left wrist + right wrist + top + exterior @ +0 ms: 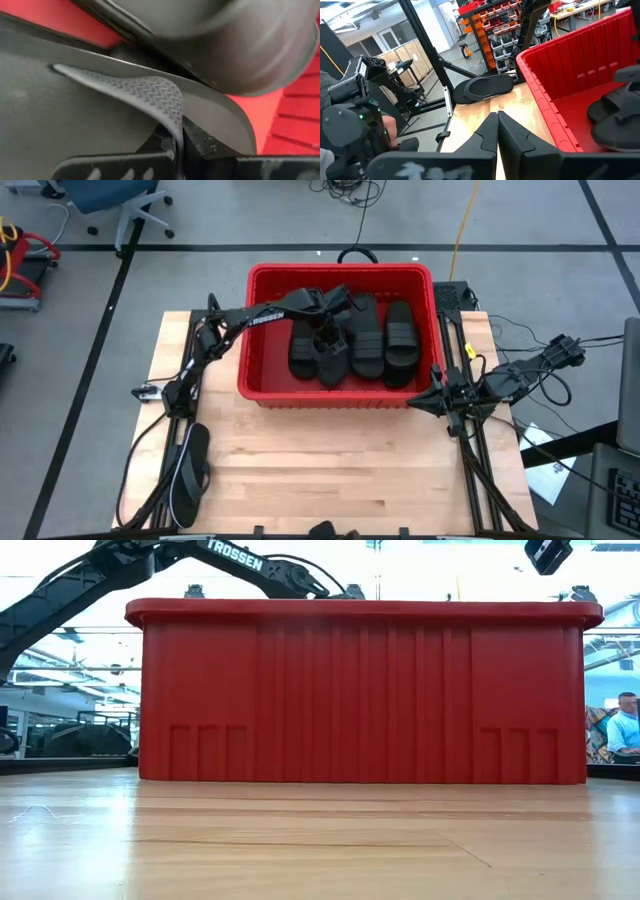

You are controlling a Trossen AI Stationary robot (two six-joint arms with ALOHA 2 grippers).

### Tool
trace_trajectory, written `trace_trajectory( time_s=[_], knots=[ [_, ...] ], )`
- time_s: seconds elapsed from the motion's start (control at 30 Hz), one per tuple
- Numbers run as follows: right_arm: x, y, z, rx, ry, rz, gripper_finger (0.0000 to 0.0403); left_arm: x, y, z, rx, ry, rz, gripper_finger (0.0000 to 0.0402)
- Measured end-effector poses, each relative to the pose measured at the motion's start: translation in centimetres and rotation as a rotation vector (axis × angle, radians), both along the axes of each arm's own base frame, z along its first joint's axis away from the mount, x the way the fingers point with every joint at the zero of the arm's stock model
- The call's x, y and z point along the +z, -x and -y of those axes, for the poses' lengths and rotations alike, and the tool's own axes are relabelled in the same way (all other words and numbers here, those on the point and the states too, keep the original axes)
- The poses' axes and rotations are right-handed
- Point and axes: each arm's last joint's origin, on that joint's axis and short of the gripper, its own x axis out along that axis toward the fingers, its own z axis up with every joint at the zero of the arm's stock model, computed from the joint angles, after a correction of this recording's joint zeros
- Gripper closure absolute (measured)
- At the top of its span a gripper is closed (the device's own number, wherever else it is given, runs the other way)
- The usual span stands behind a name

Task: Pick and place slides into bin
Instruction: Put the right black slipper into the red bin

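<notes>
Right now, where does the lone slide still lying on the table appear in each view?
High view: the slide lies at the table's lower left, outside the red bin.
Low view: not in it; the bin's wall fills the picture.
Left wrist view: not in it; only slides inside the bin.
Right wrist view: beyond the bin's corner, at the table's edge.
Shared landmark: the red bin.
</notes>
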Motion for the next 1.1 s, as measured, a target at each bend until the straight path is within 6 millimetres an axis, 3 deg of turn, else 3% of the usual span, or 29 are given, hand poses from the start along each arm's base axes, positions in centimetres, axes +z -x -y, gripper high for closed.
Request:
trace_trajectory(
  time_s=[0.23,0.53,0.87,1.1],
  knots=[
    [-0.1,0.0,0.0,0.0,0.012,-0.007,0.0403,0.3,0.3,-0.9,-0.036,-0.005,0.028,0.0401],
    [-0.2,0.0,0.0,-0.003,0.018,-0.018,0.0403,-0.1,-0.9,0.7,-0.124,-0.018,0.064,0.0389],
    [-0.2,0.0,0.0,-0.006,0.01,-0.017,0.0403,2.0,-1.5,0.9,-0.16,-0.047,0.145,0.0264],
    [-0.2,0.0,0.0,-0.006,0.009,-0.017,0.0403,2.0,-1.4,1.0,-0.138,-0.018,0.132,0.019]
  ],
)
